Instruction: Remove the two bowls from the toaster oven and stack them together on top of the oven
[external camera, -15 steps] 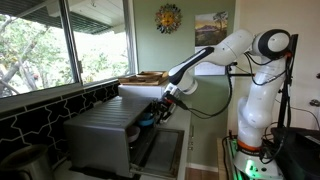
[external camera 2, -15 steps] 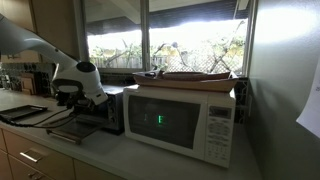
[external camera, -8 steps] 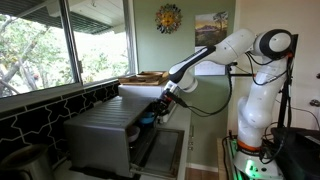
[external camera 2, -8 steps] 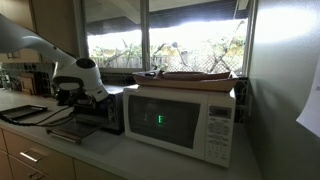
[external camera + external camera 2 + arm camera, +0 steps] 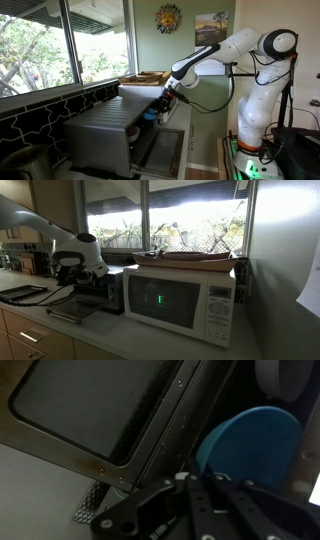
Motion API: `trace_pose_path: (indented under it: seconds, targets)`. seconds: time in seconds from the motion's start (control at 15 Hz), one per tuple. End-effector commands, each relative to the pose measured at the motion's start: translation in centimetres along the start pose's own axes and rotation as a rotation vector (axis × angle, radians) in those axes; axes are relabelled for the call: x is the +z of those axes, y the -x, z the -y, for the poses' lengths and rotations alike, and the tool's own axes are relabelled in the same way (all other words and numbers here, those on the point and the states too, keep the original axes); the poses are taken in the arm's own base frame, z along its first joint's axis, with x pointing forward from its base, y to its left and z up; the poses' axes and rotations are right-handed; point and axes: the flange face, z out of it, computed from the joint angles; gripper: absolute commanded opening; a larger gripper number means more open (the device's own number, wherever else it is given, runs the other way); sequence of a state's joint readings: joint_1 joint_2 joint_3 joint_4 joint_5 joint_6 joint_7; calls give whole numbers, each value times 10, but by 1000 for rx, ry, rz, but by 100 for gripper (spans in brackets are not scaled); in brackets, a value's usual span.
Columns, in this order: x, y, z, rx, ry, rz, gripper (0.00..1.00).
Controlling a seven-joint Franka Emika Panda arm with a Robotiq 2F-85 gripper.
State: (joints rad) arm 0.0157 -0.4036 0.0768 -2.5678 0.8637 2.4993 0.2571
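Hanging mid-frame before the toaster oven (image 5: 100,135), gripper (image 5: 157,108) pinched shut on light blue bowl (image 5: 250,445), oven door (image 5: 162,150) dropped open below

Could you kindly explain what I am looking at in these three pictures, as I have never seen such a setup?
It is one white robot arm, steered by a person. Two cameras stand in the room; a third sits on the wrist, looking past the hand. The hand is at the open front of the grey toaster oven. A light blue bowl sits right by it; it is gripped. Beside the oven stands a white microwave with a wooden tray on top.
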Motion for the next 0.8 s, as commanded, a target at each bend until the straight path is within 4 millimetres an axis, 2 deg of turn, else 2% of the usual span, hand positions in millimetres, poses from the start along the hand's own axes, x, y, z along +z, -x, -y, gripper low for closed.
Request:
trace_pose_path:
  seconds: [0.0,0.2,0.4,0.53,0.73]
  targets:
    - [-32,7,-8,-75,89,56,1]
    - [-48,14,-15,-142,232,155,1]
    - [-68,25,-12,-233,359,242,1]
    - [-83,30,3,-278,382,246,1]
    - [-97,32,41,-249,317,208,1]
